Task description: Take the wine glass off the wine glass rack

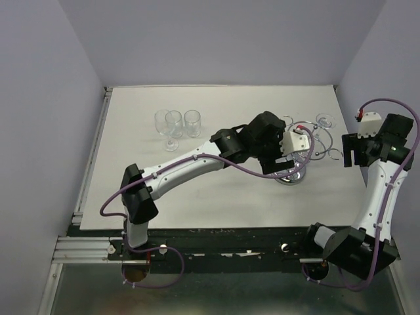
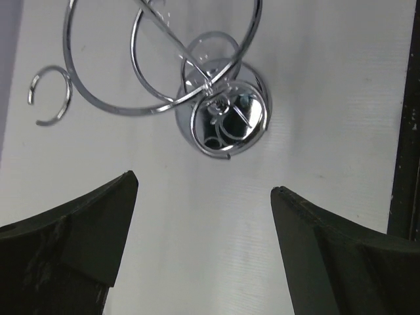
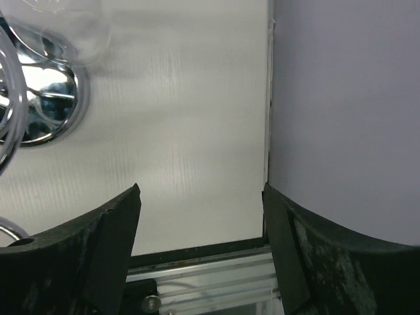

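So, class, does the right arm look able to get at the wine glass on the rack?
Probably yes: the right gripper is open, the wine glass hangs on the rack's side facing it, and only bare table lies between them.

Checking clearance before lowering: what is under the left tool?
The wine glass rack: its mirrored base and wire loops, below the left tool. From above, the arm hides its post.

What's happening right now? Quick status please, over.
Both open, empty: left gripper over wine glass rack, right gripper beside it. At rack's right side: wine glass, not yet gripped. Far left: three glasses, not in the way.
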### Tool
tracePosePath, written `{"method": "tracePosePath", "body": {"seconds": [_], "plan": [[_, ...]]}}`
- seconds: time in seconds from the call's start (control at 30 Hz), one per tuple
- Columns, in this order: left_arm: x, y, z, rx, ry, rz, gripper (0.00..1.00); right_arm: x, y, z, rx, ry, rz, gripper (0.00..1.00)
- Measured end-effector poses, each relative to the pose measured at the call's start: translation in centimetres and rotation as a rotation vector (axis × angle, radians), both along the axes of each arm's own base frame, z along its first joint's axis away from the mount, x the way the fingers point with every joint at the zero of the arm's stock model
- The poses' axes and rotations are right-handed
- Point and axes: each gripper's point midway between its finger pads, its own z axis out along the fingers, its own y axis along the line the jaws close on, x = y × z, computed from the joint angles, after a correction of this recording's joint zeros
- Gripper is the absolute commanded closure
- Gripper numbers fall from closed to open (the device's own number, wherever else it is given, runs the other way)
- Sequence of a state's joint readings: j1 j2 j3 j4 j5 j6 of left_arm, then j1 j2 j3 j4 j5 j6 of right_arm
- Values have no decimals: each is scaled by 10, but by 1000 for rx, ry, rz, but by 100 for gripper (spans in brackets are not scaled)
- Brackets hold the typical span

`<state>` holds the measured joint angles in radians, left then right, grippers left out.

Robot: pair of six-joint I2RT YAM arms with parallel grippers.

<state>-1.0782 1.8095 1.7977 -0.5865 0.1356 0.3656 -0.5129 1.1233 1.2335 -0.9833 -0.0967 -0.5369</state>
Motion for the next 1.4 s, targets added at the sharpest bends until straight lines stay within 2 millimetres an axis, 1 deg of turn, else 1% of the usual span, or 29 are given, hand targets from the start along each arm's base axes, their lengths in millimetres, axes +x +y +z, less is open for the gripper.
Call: {"method": "tracePosePath", "body": {"seconds": [0.1, 0.13, 0.2, 0.37, 0.47, 0.8, 0.9, 1.07, 1.17, 1.23, 1.4], "plan": [[11, -25, 14, -27, -36, 10, 1, 6, 7, 4, 9, -33, 59, 20], [14, -29, 14, -26, -45, 17, 1, 7, 9, 7, 8, -48, 76, 20], [17, -32, 8, -7, -52, 31, 1, 8, 14, 11, 7, -70, 105, 21], [28, -28, -17, 67, -60, 82, 1, 7, 25, 10, 12, -89, 180, 22], [36, -26, -22, 89, -80, 118, 1, 5, 29, 9, 14, -93, 213, 22], [57, -14, -15, 107, -132, 183, 1, 0, 44, 10, 49, -111, 268, 23], [69, -6, -13, 112, -138, 210, 1, -3, 50, 8, 72, -103, 279, 23], [96, 6, -11, 107, -137, 265, 1, -12, 61, 2, 123, -77, 296, 23], [106, 12, -9, 104, -136, 288, 1, -18, 65, -1, 144, -56, 296, 22], [106, 13, -9, 99, -131, 294, 1, -19, 65, -2, 146, -52, 295, 21], [102, 9, -10, 84, -104, 292, 1, -18, 65, 0, 149, -58, 284, 22]]}}
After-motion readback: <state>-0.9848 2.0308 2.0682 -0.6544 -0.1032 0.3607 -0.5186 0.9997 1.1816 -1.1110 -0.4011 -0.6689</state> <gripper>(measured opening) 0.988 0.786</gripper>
